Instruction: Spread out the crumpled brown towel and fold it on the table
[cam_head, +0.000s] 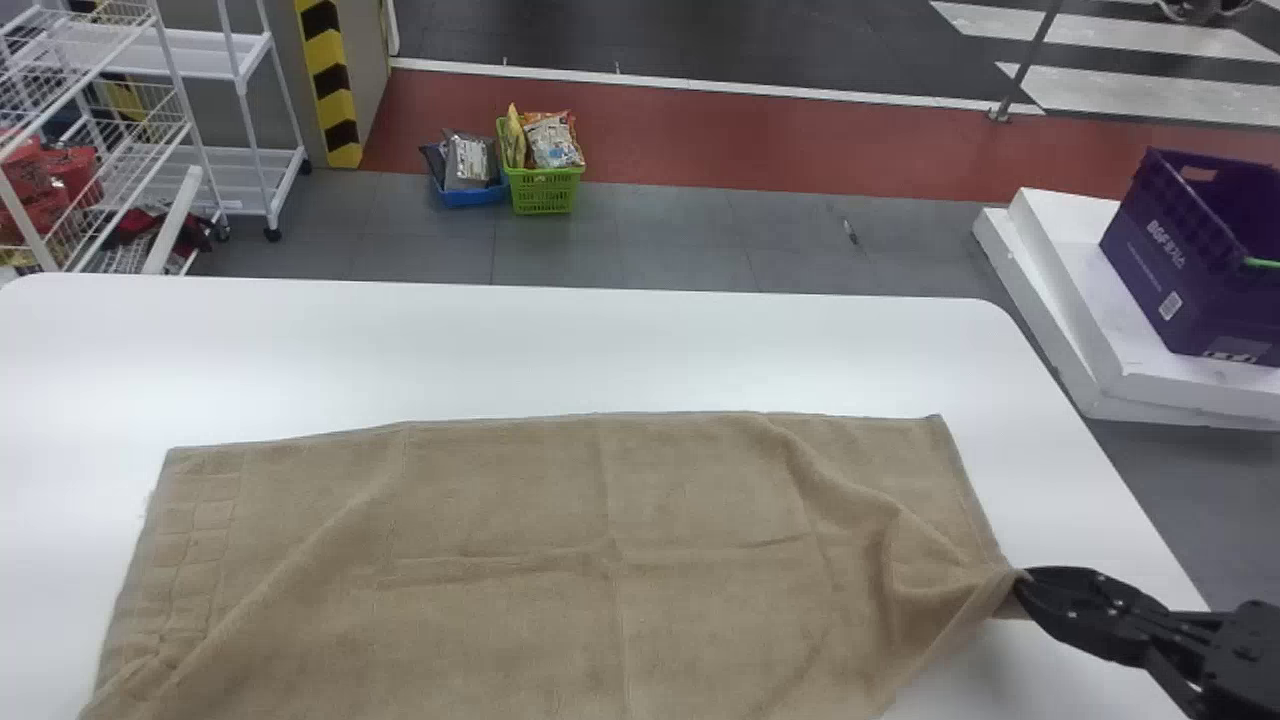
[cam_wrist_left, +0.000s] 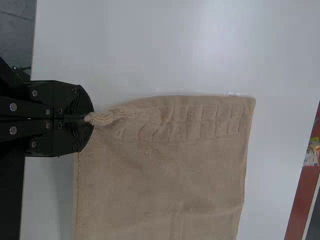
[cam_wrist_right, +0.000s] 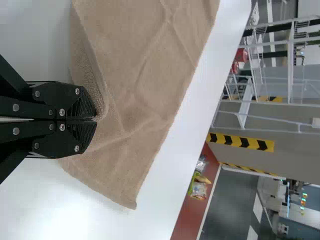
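My right gripper (cam_head: 1020, 580) pinches the right side edge of the brown towel (cam_head: 620, 520), which lies mostly spread on the white table with a few creases and raised folds near that grip. In the right wrist view the gripper (cam_wrist_right: 96, 120) is shut on the towel (cam_wrist_right: 135, 75), whose edge bunches at the fingertips. The left wrist view has my left gripper (cam_wrist_left: 89, 119) shut on a twisted corner of the towel (cam_wrist_left: 170, 170), beside its ribbed band. The towel's near part is cut off by the head view's bottom edge.
The white table (cam_head: 500, 350) extends beyond the towel's far edge. Past it on the floor stand a green basket (cam_head: 545, 190) and a blue one (cam_head: 470, 195). A purple crate (cam_head: 1180, 270) rests on white blocks at the right; a white wire rack (cam_head: 240, 130) stands at the left.
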